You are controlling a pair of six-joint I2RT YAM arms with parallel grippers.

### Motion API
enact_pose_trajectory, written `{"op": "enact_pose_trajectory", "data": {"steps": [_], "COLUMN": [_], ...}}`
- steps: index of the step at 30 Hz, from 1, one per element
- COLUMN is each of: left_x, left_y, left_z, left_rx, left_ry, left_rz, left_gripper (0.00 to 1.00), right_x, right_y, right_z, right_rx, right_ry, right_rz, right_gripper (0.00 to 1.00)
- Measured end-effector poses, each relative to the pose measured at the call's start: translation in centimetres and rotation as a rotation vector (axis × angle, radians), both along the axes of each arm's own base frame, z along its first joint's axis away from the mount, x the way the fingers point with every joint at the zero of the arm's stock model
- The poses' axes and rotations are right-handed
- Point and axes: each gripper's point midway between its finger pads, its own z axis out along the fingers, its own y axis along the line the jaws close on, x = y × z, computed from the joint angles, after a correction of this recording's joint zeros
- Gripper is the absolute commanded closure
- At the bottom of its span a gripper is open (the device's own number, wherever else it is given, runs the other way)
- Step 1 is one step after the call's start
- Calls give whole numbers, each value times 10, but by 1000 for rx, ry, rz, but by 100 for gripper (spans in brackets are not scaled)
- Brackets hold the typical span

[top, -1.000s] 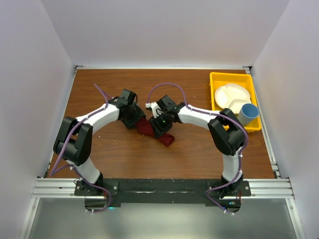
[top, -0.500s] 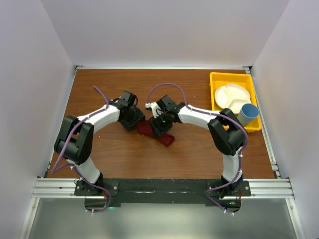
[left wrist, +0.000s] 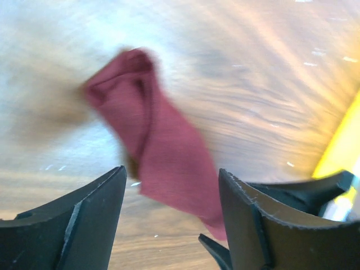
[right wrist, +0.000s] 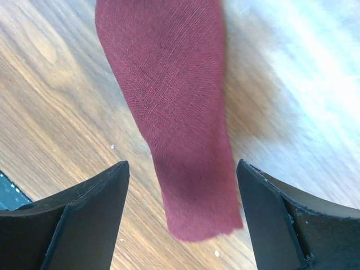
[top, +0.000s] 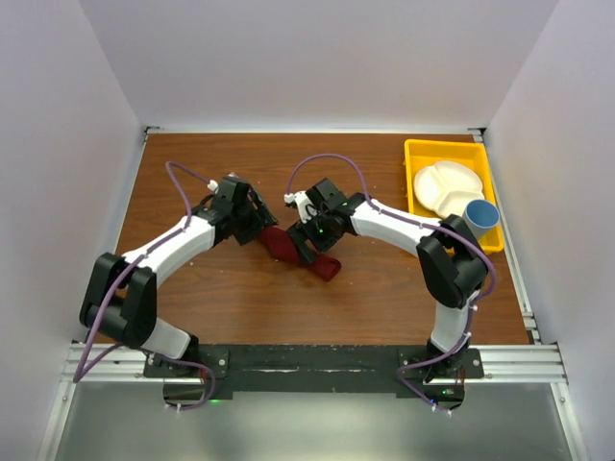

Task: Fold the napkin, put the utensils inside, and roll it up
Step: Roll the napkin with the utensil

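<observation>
Napkin: a maroon cloth gathered into a long, narrow bundle that lies flat near the middle of the worktop. Its long axis runs on a diagonal, one end pointing toward the far left corner and the other toward the near right corner. In the left wrist view the napkin shows a folded, pocket-like end at the far side, while the right wrist view shows the napkin as a smooth woven strip with a squared-off end.

A yellow bin sits at the far right corner of the worktop. It holds a white divided plate and, on its near side, a blue cup with its mouth facing up.

The left tool stands just beside the bundle's far left end, released, jaws spread with nothing between them. The right tool hangs over the bundle's middle. Its jaws are also released, straddling the cloth without pinching it.
</observation>
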Motion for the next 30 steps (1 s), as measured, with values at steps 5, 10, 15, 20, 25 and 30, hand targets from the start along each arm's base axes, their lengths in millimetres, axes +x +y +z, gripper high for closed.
{"op": "enact_pose_trajectory", "data": {"steps": [5, 10, 15, 20, 25, 30], "left_x": [5, 8, 13, 18, 7, 1], "left_y": [-19, -41, -45, -38, -31, -25], "left_z": [26, 20, 5, -4, -22, -36], "left_rx": [-101, -191, -216, -214, -192, -149], "left_ry": [-137, -161, -144, -144, -115, -93], "left_rz": [-118, -205, -225, -216, -219, -241], "left_gripper": [60, 74, 77, 78, 78, 77], "right_x": [8, 16, 16, 15, 5, -9], "right_y": [-2, 10, 32, 46, 41, 30], "right_z": [27, 50, 52, 32, 9, -8], "right_rx": [26, 134, 243, 277, 259, 230], "right_ry": [-62, -59, 4, 72, 116, 155], "right_rz": [-56, -139, -150, -136, -138, -138], "right_gripper": [32, 51, 66, 71, 71, 73]}}
